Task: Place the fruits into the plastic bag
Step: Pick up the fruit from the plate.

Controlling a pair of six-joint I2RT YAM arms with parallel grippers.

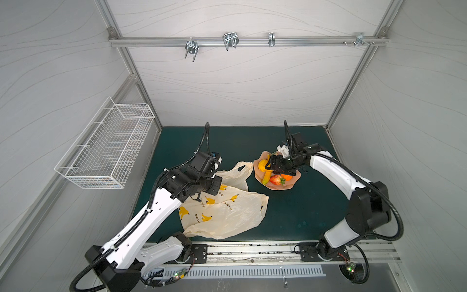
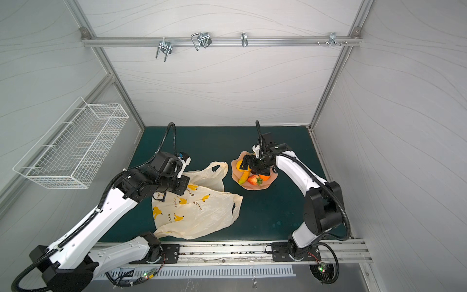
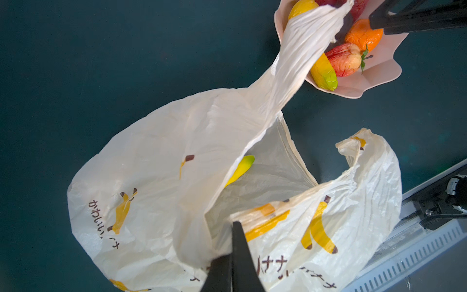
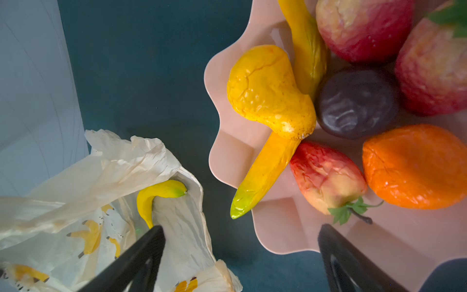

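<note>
Crinkly cream plastic bag [image 1: 225,215] lies just beside the pink dish [image 4: 227,156], its rim pinched by the closed left fingers [image 3: 240,252]. Right fingers [image 4: 141,252] stand wide apart above the dish's fruits [image 4: 267,93]. The banana [image 4: 262,177] looks light and squashy, so a mid-body grip should suit it.

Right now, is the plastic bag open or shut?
Open: the plastic bag gapes where the left end effector pinches its rim, and a yellow banana lies inside.
</note>
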